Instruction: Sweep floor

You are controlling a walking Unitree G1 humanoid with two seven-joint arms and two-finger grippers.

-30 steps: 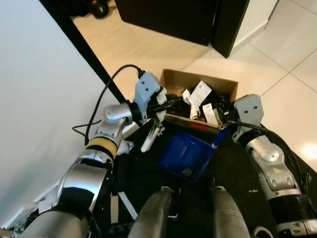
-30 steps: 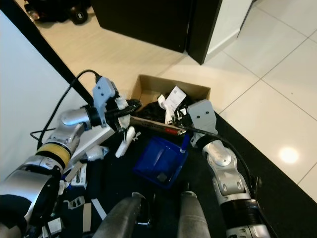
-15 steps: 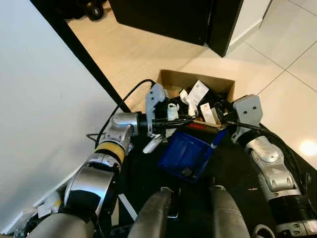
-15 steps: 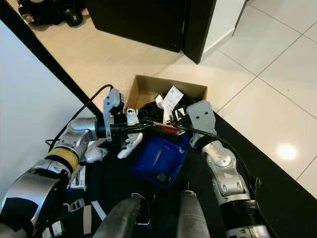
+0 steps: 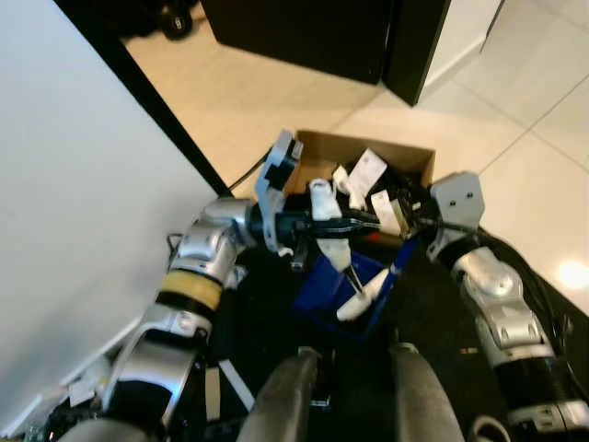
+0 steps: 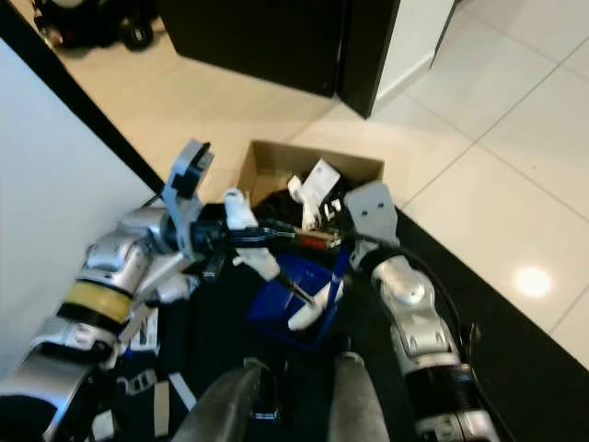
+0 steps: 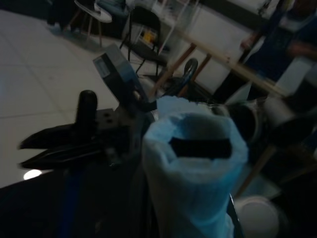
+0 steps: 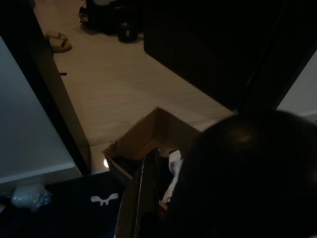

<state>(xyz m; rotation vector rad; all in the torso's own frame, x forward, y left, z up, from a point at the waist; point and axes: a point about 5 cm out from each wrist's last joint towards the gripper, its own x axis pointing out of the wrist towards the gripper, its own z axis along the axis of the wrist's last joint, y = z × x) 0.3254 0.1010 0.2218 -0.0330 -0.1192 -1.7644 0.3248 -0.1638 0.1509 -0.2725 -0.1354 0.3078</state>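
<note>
So the white hand brush (image 5: 342, 267) is held over the blue dustpan (image 5: 348, 293), bristle end dipping down into the pan, handle end clamped in the left tool (image 5: 324, 224). The right tool (image 5: 405, 241) is at the dustpan's blue handle (image 5: 399, 261), on the side by the cardboard box (image 5: 363, 155), and looks closed on it, though I can't really make out its fingers from here (the right wrist view is mostly dark, just the box's open corner and pale floor beyond).

Progress-wise, I'd call it mid-job. The box is already stuffed with paper scraps and dark junk, and the pan sits on the black mat (image 5: 433, 322) right beside it. But there are white scraps (image 5: 213, 389) and bits lying on the mat by the robot's left arm near the white wall (image 5: 74, 203), so there's sweeping left to do, plus tipping the pan into the box.
</note>
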